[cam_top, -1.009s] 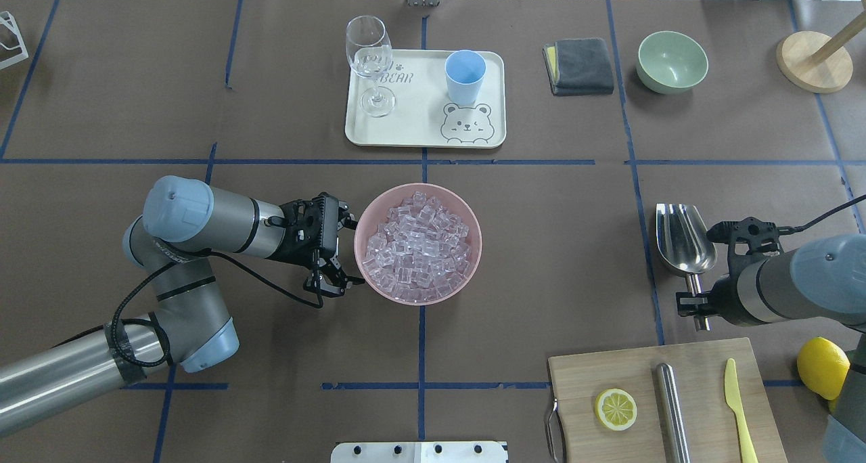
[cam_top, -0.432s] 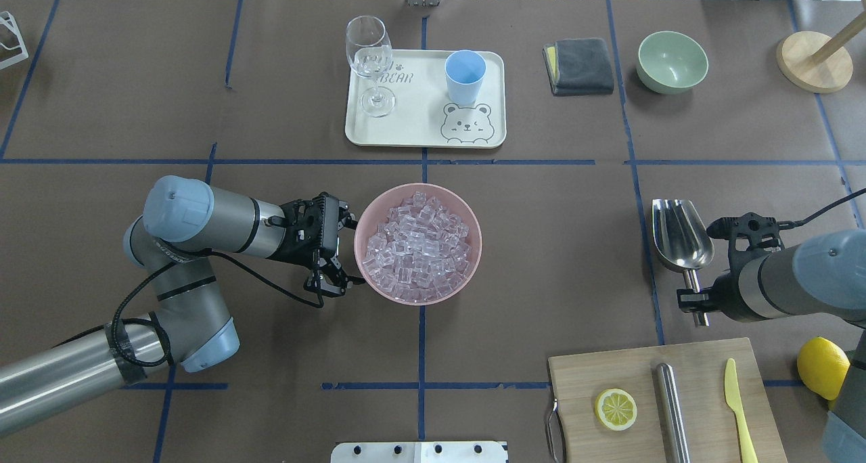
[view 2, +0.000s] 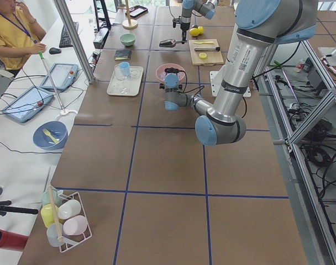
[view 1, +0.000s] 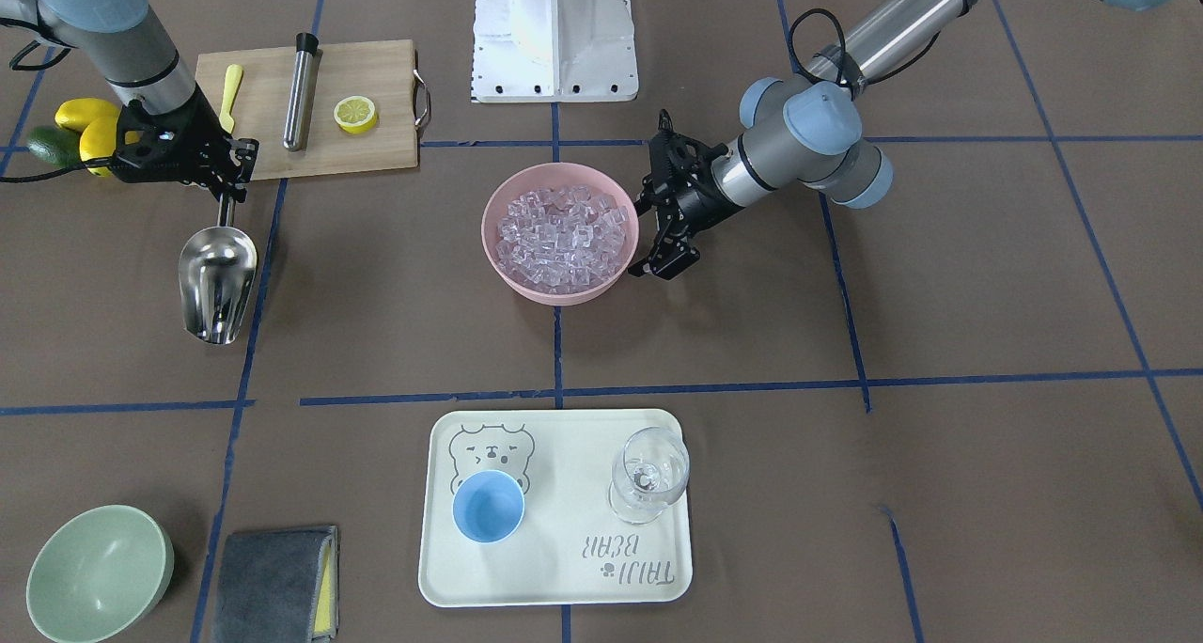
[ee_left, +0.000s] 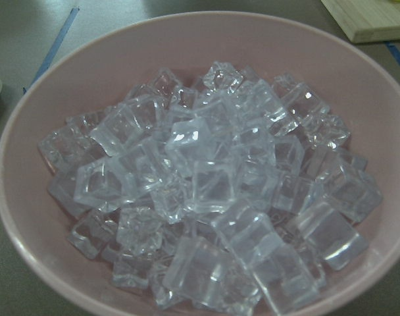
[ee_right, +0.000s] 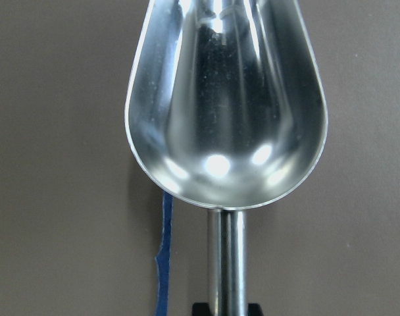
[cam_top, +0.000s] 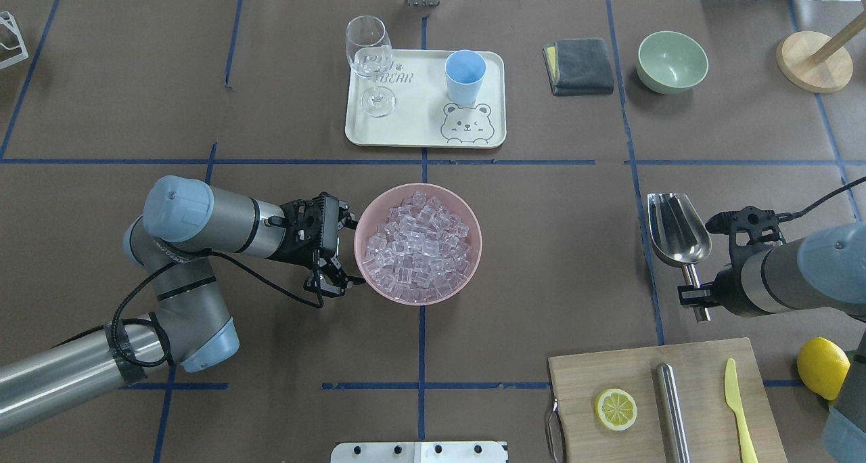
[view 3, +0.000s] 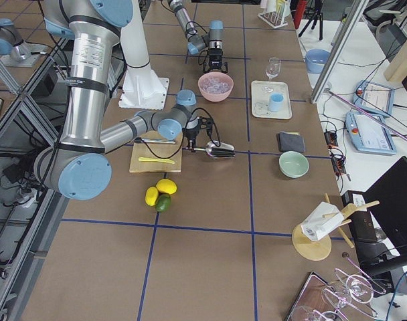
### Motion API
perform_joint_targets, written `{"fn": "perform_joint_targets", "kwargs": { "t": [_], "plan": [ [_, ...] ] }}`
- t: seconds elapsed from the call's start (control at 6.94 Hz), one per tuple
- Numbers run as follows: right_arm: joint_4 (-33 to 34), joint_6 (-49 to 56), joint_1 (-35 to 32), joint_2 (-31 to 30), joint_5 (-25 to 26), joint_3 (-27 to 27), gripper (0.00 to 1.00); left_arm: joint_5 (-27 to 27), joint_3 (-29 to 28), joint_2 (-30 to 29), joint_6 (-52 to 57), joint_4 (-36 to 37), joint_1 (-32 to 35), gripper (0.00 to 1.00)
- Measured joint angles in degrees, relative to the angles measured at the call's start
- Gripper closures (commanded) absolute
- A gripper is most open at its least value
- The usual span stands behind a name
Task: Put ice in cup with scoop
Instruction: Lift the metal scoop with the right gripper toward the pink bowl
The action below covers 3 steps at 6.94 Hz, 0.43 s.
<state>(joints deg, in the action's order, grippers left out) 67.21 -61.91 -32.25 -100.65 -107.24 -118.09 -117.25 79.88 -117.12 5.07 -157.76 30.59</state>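
The steel scoop (cam_top: pixel 676 229) is empty, and my right gripper (cam_top: pixel 697 297) is shut on its thin handle at the right of the table. The scoop's trough fills the right wrist view (ee_right: pixel 226 112) and also shows in the front view (view 1: pixel 218 281). The ice (cam_top: pixel 418 246) fills a pink bowl (cam_top: pixel 473 219) at mid-table and shows close up in the left wrist view (ee_left: pixel 213 191). My left gripper (cam_top: pixel 335 285) is open beside the bowl's left rim. The light-blue cup (cam_top: pixel 465 76) stands empty on a cream tray (cam_top: pixel 419 128) at the far side.
A wine glass (cam_top: pixel 369 50) stands on the tray left of the cup. A cutting board (cam_top: pixel 703 361) with a lemon slice, a steel cylinder (cam_top: pixel 673 409) and a yellow knife lies near my right arm. A grey cloth (cam_top: pixel 578 65) and a green bowl (cam_top: pixel 672 60) sit far right.
My right gripper has carried the scoop a little farther from me and slightly left. The left arm and the bowl have not moved.
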Motion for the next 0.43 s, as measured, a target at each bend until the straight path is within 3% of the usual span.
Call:
{"fn": "perform_joint_targets", "kwargs": {
  "t": [0.43],
  "plan": [
    [0.63, 30.53, -4.16, -0.11, 0.10, -3.10, 1.00, 0.00, -0.05, -0.03, -0.03, 0.00, 0.00, 0.00]
  ]
}}
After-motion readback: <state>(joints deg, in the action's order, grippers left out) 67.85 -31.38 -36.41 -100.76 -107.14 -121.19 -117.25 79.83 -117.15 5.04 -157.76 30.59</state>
